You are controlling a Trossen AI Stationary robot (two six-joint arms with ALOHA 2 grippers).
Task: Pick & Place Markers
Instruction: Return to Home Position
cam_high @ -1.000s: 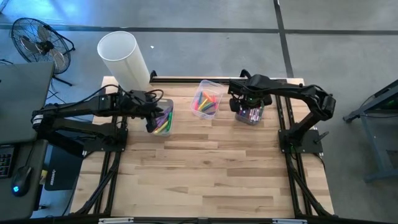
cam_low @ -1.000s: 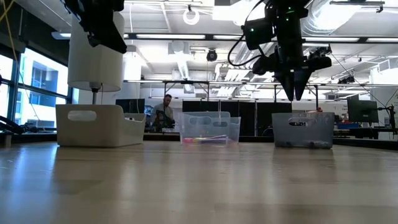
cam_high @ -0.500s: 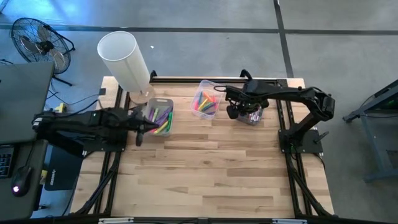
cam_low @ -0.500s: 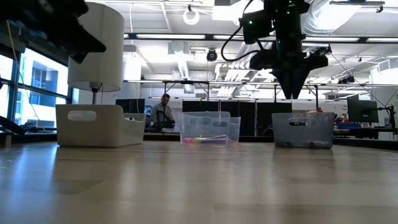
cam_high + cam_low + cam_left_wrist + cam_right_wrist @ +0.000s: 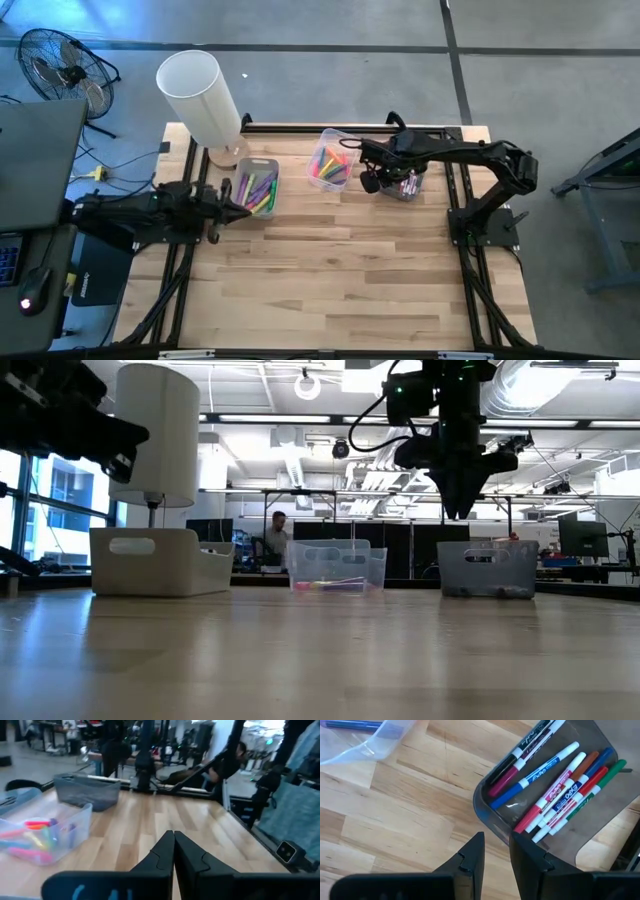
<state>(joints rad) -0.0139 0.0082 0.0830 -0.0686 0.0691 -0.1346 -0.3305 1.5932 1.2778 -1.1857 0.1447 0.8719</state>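
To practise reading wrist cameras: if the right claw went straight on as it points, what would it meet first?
Pointing downward, the right claw would probably meet the dark bin at its near rim first, or the wooden table just beside it; depth is unclear.

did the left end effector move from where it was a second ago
Yes. The left end effector has drawn back from over the pale rectangular plastic bin of coloured markers, toward the table's left front.
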